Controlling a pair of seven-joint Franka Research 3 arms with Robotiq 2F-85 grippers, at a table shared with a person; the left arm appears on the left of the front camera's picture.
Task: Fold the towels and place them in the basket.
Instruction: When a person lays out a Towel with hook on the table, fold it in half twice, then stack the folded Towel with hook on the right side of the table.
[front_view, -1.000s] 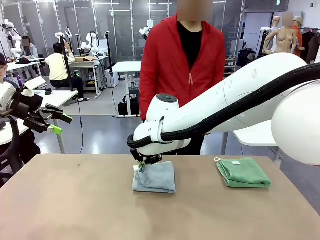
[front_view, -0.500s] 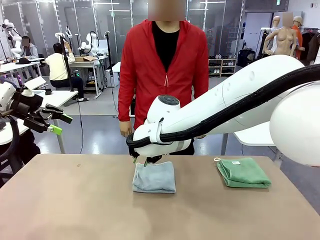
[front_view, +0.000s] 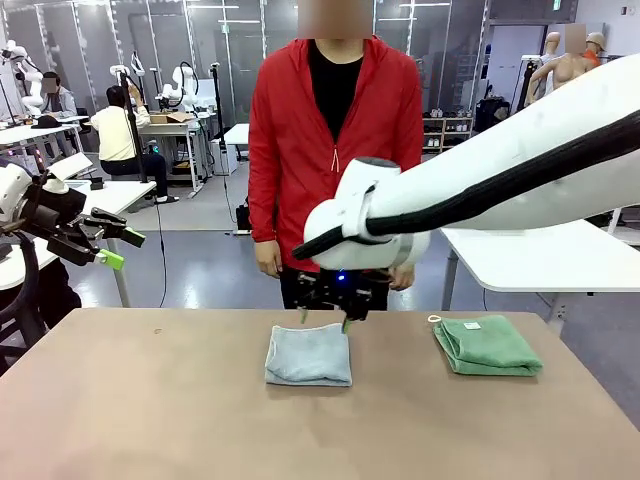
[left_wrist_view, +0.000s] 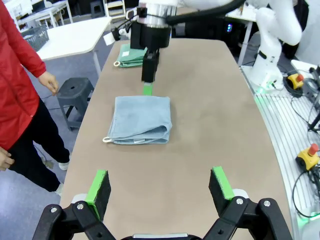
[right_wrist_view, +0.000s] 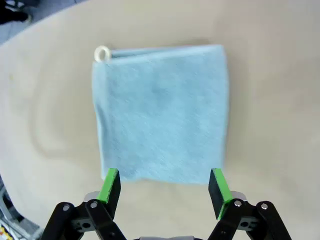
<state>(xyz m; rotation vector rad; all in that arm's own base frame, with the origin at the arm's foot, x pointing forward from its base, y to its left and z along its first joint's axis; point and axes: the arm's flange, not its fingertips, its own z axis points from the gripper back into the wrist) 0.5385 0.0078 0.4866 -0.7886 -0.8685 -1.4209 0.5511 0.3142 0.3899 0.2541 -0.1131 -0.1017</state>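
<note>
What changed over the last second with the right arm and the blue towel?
The right gripper let go of the blue-grey towel at its far left corner, opened, lifted clear and shifted toward the towel's far edge middle. The person stepped to the left. The towel stayed folded on the table, the green towel lies as before, and the left gripper stayed open, off to the side.

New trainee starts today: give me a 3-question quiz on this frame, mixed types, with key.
1. True or false: the right tool is clamped on the blue-grey towel.
2. Multiple choice: the green towel lies A) folded on the table, B) in a basket, C) in the person's hand.
3. Fill in: the left tool has its jaws ____.

Key:
1. False; it hangs open above the towel's far edge.
2. A.
3. Open, holding nothing.
</note>
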